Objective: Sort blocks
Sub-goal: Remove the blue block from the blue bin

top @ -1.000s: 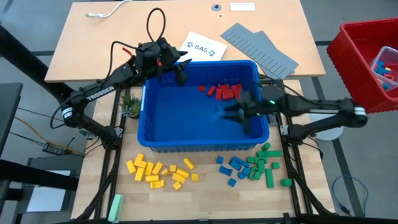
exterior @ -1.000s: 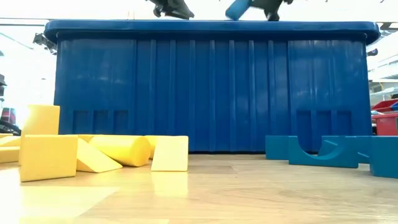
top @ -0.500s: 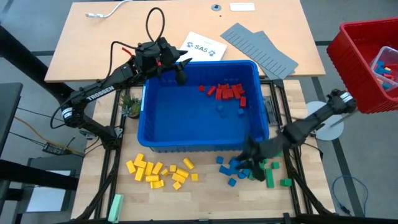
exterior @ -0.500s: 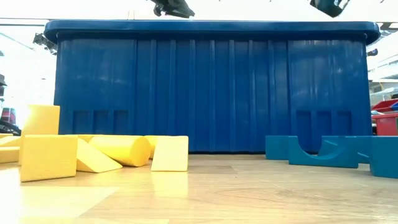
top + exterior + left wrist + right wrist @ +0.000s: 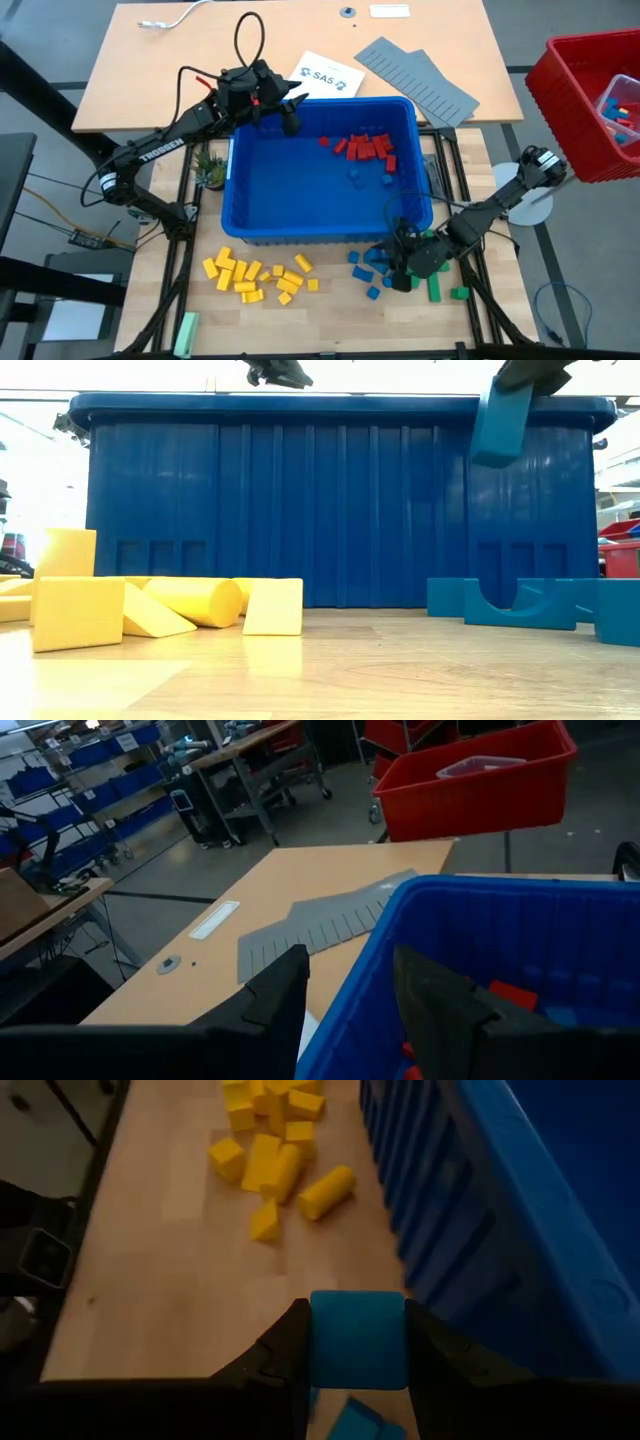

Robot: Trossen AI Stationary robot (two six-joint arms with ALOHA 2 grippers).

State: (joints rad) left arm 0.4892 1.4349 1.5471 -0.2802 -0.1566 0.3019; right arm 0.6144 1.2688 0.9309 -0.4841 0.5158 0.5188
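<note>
The blue bin (image 5: 325, 235) holds a heap of red blocks (image 5: 360, 148) and two blue ones (image 5: 357, 176). In front of it on the table lie piles of yellow blocks (image 5: 258, 277), blue blocks (image 5: 368, 275) and green blocks (image 5: 436, 268). My right gripper (image 5: 400, 262) is above the blue pile, just outside the bin's near right corner, shut on a blue block (image 5: 357, 1338). My left gripper (image 5: 292, 120) is open and empty over the bin's far left rim (image 5: 400, 910). My right gripper pinches the blue block's two opposite sides (image 5: 320, 1342) between its two fingers, at its upper end (image 5: 510, 392). The fingers come from above. The block hangs below them, tilted, clear of the table and above the blue pile (image 5: 520, 605).
A red bin (image 5: 590, 100) stands beyond the table's right edge. Grey ridged panels (image 5: 420, 75) and a printed sheet (image 5: 323, 75) lie behind the blue bin. A pale green bar (image 5: 186, 330) lies at the near left. A small plant (image 5: 210, 165) stands left of the bin.
My right gripper has carried the blue block out of the bin, over its near wall toward the table's near edge, and has come down over the blue pile. The block stays held and clear of the table.
</note>
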